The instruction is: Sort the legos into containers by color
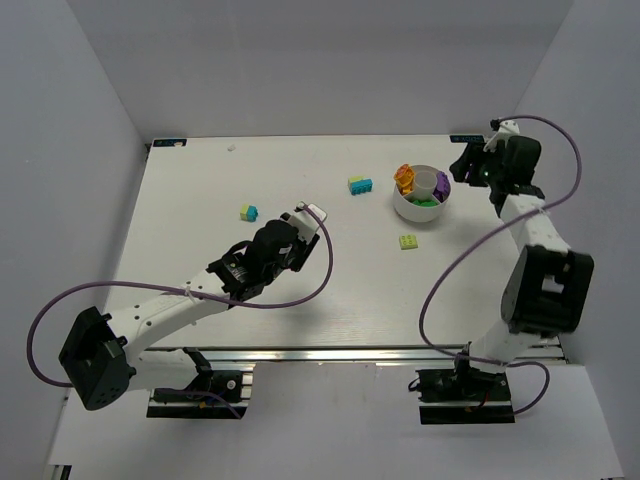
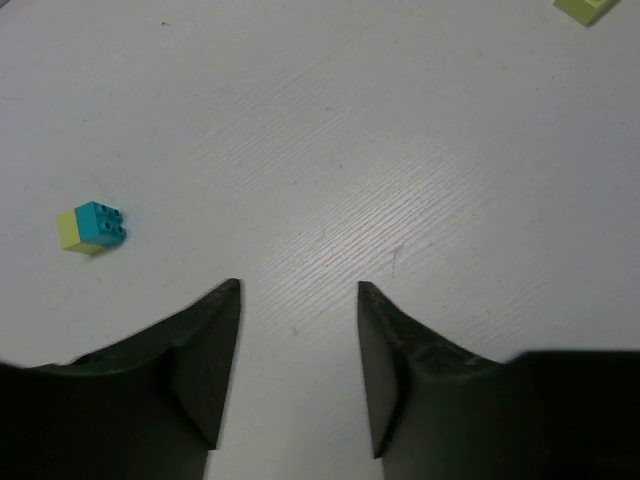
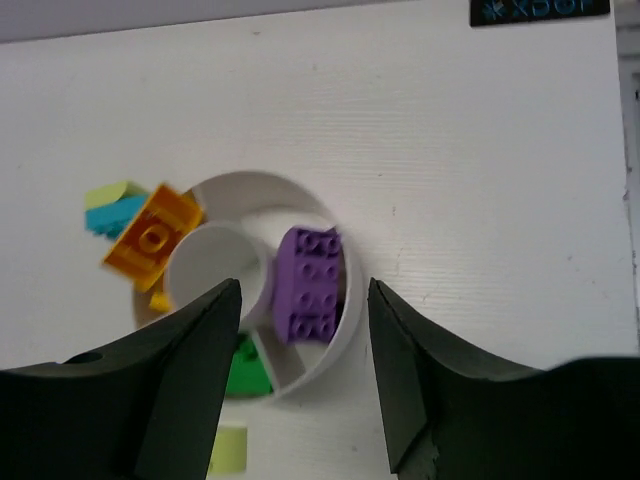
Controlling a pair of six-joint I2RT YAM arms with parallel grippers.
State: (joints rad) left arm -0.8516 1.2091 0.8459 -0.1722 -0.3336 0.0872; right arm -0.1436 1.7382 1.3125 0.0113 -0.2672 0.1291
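Note:
The round white bowl (image 1: 421,212) stands at the right of the table, with inner dividers. A purple brick (image 3: 310,283) lies in its right compartment. Orange bricks (image 3: 152,232) sit at its left rim and a green brick (image 3: 245,368) is in the near compartment. My right gripper (image 3: 305,285) hangs open above the bowl, holding nothing; in the top view the right gripper (image 1: 464,166) is just right of the bowl. My left gripper (image 2: 298,290) is open over bare table. A cyan and yellow brick (image 2: 92,227) lies to its left.
A cyan and yellow-green brick (image 1: 360,185) lies left of the bowl. A pale yellow-green brick (image 1: 408,241) lies in front of the bowl. White walls close the table on three sides. A purple cable loops over the table near the right arm (image 1: 545,280).

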